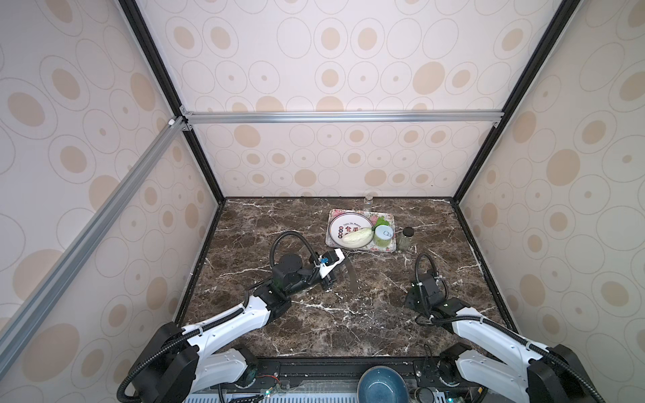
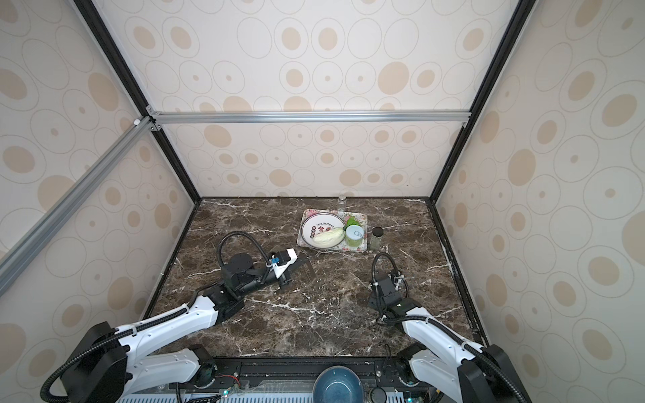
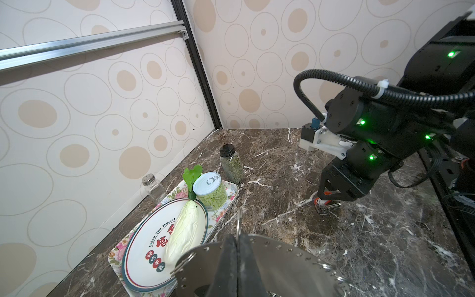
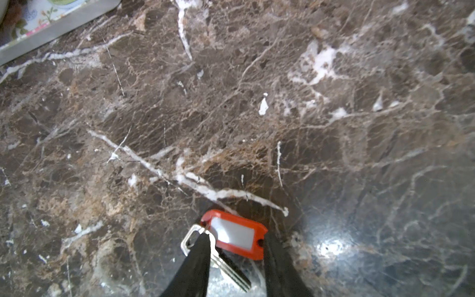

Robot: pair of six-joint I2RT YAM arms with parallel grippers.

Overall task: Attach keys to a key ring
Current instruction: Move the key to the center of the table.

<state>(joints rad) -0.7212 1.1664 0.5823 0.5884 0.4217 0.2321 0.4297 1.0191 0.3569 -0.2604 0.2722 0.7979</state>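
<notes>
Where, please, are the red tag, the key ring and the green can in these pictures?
red tag (image 4: 234,235): right wrist view, white label.
key ring (image 3: 290,267): left wrist view, flat grey face.
green can (image 3: 207,183): left wrist view, lid.

place: lab test booth | cues: aluminium frame (image 1: 342,117), wallpapered panels (image 1: 349,52), marble tabletop (image 1: 349,314)

**What we are reading on the table**

In the left wrist view we are reading "Enjoy The Moment" in dark letters curving along the inner rim of the white plate (image 3: 138,244). Under it we are seeing large red Chinese characters, partly covered, and four small round seals, two red and two dark blue, whose white characters we are not making out. In both top views the red marks are looking too small to read. The can (image 3: 213,199) is carrying a green label with print too fine for us. The red tag (image 4: 235,235) is showing a plain white label.
</notes>
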